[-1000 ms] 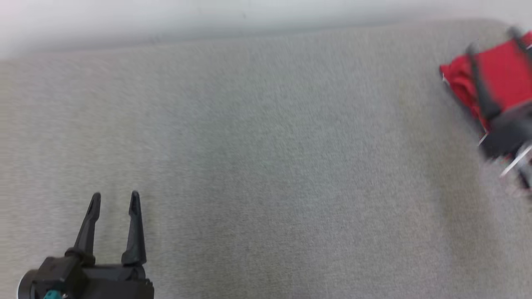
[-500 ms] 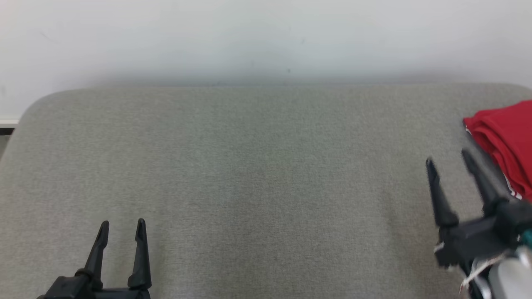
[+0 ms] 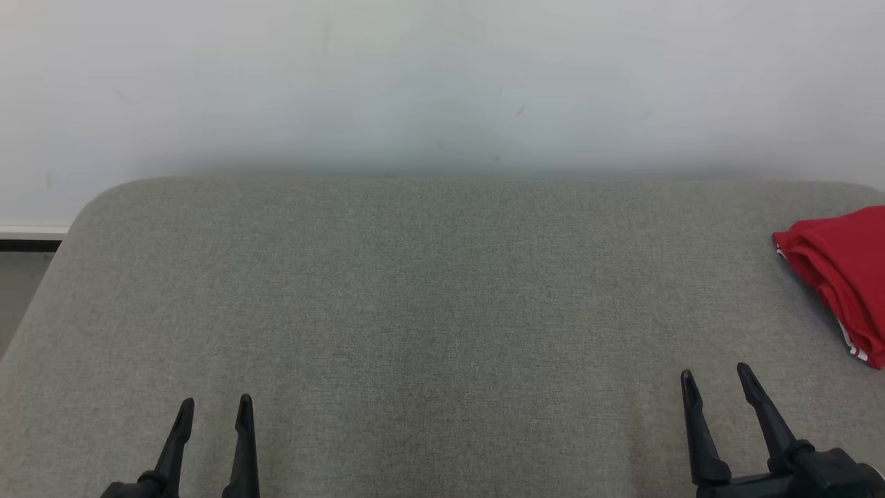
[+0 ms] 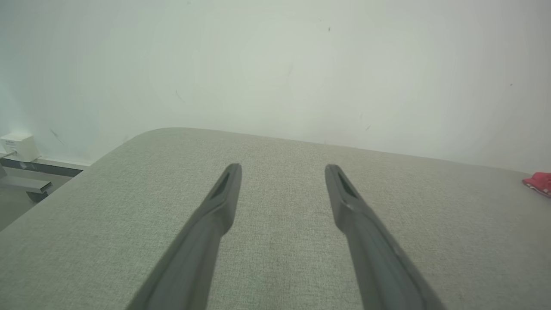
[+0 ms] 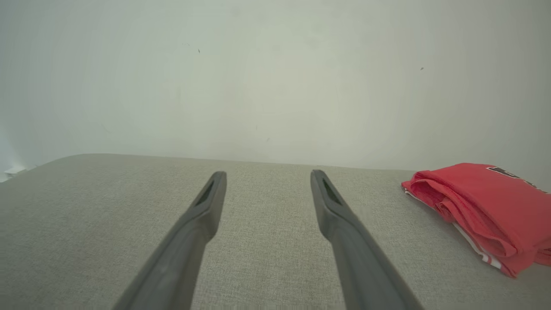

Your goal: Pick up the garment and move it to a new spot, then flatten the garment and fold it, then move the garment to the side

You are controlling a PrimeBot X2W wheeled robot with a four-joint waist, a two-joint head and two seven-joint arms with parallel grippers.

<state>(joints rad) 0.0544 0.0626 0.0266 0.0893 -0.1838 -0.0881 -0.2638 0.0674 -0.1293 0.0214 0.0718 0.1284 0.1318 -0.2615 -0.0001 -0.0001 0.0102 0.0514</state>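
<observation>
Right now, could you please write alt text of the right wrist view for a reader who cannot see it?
A folded red garment lies at the right on a grey padded surface, apart from the right gripper, whose two dark fingers stand open and empty in the middle. A pale wall rises behind.

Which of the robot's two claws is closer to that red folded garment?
Right. The right gripper sits open just below and left of the red garment in the head view, not touching it; the left gripper is open far across the grey surface.
</observation>
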